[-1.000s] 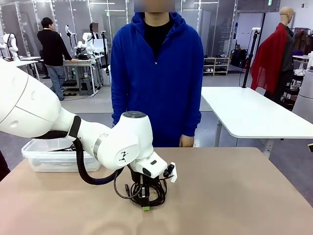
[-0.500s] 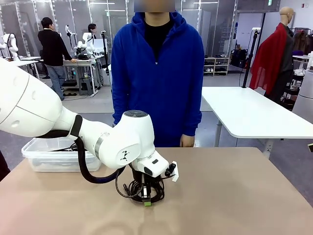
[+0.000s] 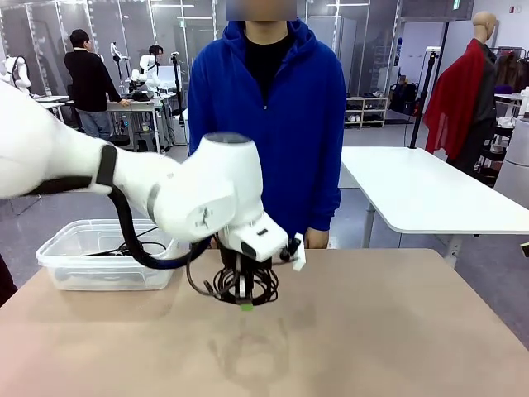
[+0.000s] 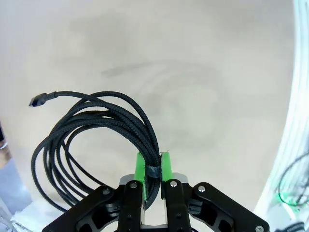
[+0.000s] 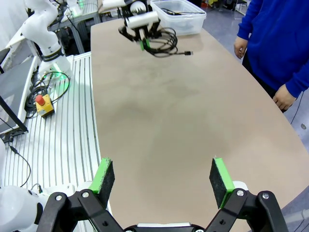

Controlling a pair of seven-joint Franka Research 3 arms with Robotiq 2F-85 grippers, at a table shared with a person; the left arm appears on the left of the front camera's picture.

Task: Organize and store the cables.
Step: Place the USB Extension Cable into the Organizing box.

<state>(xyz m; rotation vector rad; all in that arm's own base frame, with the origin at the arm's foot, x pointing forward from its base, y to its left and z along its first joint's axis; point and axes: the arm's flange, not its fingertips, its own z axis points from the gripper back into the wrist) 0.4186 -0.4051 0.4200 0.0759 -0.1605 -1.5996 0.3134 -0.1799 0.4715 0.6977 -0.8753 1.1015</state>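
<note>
My left pincer [image 3: 245, 304] pinches a coiled cable [image 3: 241, 285], hanging clear above the table [image 3: 397, 331]. My right pincer [image 5: 163, 178] gapes, idle. Carrying step, I judge: next, swing left to the bin [image 3: 78, 260] and release over it.

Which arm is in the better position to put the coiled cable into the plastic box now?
Left. The left gripper is shut on the coiled cable, lifted near the plastic box. The right gripper is open, far from both.

coiled black braided cable [image 4: 104, 128] pinched between the jaws at its taped bundle, loops hanging off one side, plug end free
</note>
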